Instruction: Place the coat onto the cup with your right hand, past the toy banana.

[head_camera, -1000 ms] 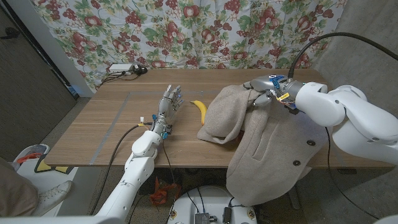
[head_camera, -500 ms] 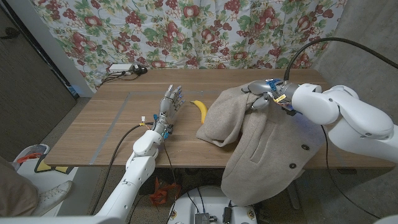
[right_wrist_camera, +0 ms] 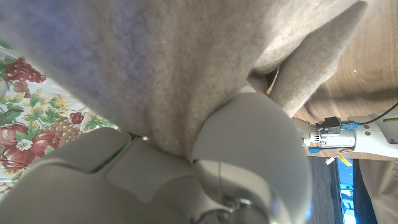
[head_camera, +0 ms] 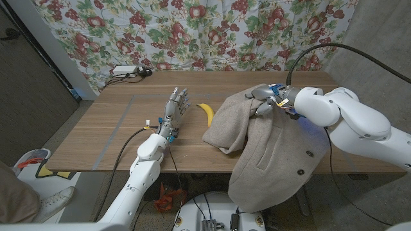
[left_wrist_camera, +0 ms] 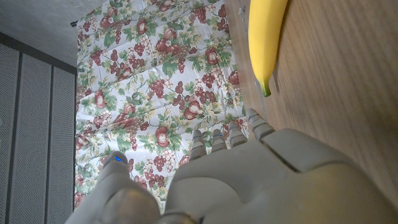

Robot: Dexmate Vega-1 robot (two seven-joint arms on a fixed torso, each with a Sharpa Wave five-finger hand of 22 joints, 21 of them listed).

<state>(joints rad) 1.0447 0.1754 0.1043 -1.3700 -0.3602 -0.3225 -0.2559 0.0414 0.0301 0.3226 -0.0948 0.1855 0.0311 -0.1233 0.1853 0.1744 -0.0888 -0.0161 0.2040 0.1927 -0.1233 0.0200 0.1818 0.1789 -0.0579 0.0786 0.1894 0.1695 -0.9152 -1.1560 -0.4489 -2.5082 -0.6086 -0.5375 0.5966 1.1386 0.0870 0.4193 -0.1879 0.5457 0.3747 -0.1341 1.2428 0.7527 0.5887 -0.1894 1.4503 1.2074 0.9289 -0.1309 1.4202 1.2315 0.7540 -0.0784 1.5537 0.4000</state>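
The right hand [head_camera: 266, 101] gripped the beige coat [head_camera: 257, 144], which draped from it over the table [head_camera: 103, 135] edge. The toy banana [head_camera: 206, 111] lay between the coat and the left hand [head_camera: 174, 106], whose fingers were apart, holding nothing.

Head view looks down over table [head_camera: 96, 138]; wrist views close, rotated; banana [head_camera: 206, 111] shared with left wrist.

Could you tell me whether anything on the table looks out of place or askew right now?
Yes: the coat is bunched in a heap beside the toy banana, and its lower part hangs over the table's near edge. The right robot hand grips its upper fold. No cup can be seen.
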